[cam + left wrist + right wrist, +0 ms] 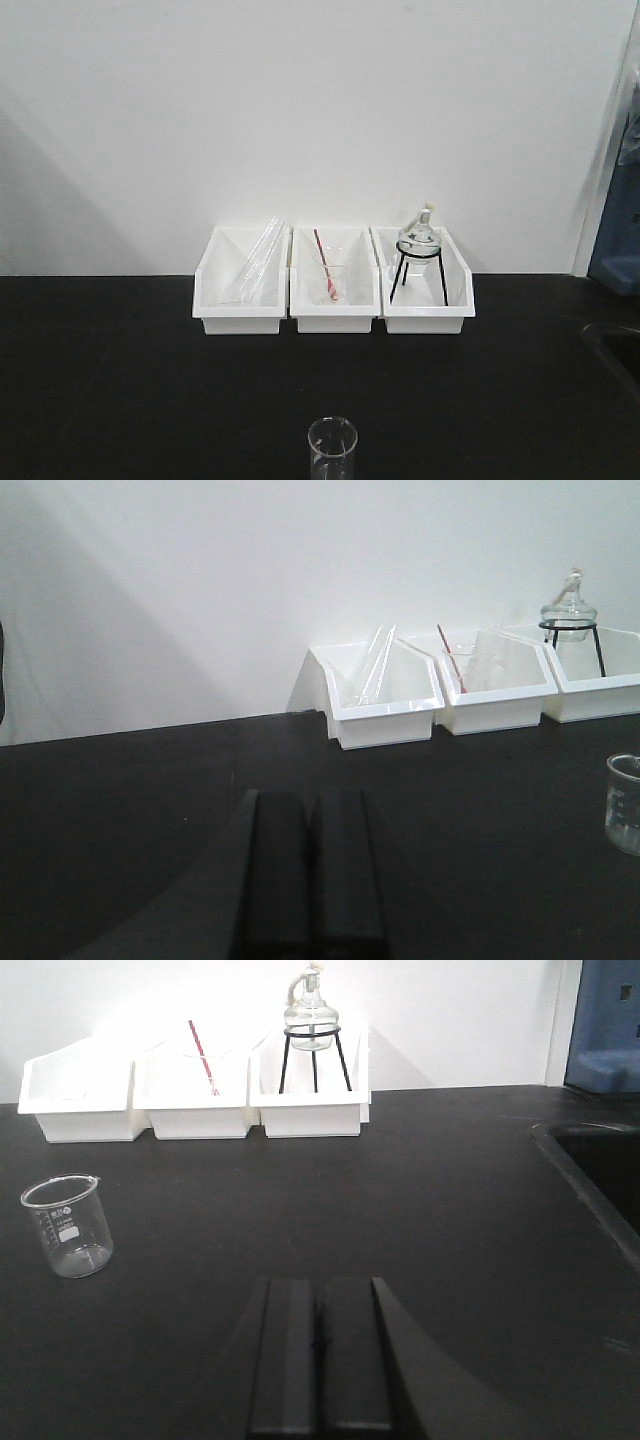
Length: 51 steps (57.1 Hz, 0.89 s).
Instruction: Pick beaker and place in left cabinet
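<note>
The beaker (332, 448) is a small clear glass cylinder standing upright on the black bench near its front edge. It shows at the right edge of the left wrist view (624, 802) and at the left of the right wrist view (68, 1224). My left gripper (311, 800) is shut and empty, well above the bench, left of the beaker. My right gripper (321, 1288) is shut and empty too, well right of the beaker. The left cabinet is out of view.
Three white bins (332, 295) line the back wall: glass rods (252, 262) in the left, a beaker with a red rod (326, 275) in the middle, a flask on a black tripod (418, 252) in the right. A sink (600, 1165) opens at the right.
</note>
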Available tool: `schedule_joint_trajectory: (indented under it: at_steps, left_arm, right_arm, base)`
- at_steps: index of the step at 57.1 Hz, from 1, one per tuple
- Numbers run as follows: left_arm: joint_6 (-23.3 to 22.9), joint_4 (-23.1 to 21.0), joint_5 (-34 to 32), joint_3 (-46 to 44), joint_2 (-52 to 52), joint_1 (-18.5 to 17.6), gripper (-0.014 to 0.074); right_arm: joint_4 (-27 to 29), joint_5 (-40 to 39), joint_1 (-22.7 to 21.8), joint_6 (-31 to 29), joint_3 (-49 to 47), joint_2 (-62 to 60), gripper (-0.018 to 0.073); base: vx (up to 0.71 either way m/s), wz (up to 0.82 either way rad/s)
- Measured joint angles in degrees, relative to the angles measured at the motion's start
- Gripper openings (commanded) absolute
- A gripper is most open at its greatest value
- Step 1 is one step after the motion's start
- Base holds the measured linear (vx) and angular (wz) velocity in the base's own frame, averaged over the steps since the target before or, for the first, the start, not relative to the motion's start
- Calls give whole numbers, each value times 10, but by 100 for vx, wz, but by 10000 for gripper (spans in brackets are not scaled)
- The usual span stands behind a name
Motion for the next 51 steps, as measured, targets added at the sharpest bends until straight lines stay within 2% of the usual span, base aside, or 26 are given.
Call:
schedule_joint_trajectory:
  at_steps: [46,51]
  left_arm:
    - [0,0,0,0,0,0,1]
    - [0,0,0,0,0,0,1]
  right_arm:
    - [-4,0,0,0,0,0,-9]
    - [-13,0,0,-14,0,0,-9]
  base:
    - [0,0]
    - [0,0]
